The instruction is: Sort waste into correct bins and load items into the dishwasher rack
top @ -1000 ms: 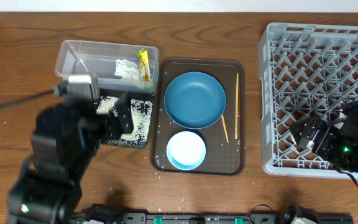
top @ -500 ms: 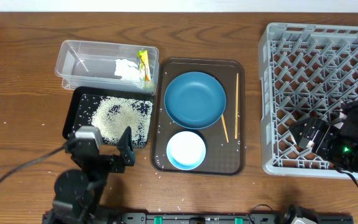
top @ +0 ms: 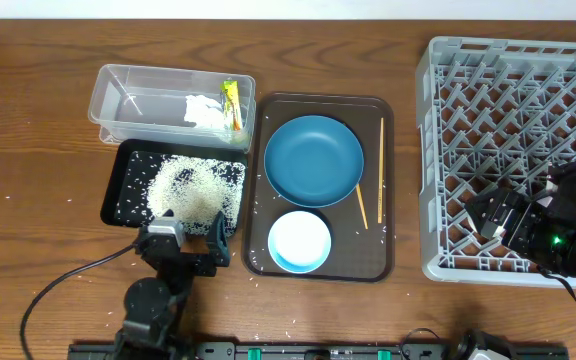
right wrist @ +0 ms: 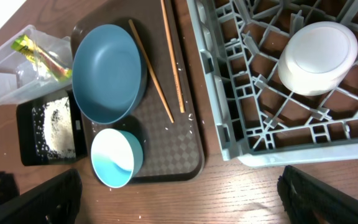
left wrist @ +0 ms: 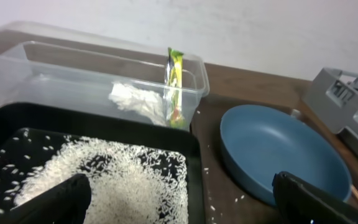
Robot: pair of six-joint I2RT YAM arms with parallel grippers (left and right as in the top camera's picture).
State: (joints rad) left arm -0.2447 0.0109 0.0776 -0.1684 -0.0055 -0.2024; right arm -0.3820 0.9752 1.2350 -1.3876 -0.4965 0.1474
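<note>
The clear tub holds the crumpled tissue and the yellow-green wrapper; both also show in the left wrist view. The black tray holds a heap of rice. The blue plate, a pale-blue bowl and two chopsticks lie on the brown tray. An upturned white bowl sits in the grey rack. My left gripper is open and empty at the black tray's front edge. My right gripper is open and empty over the rack's front.
Loose rice grains are scattered on the brown tray and on the table near its front left corner. The rack fills the right side. A cable runs from the left arm across the front left of the table.
My left arm has drawn back from over the black tray toward the table's front edge, uncovering the rice heap. The right arm has not moved.
</note>
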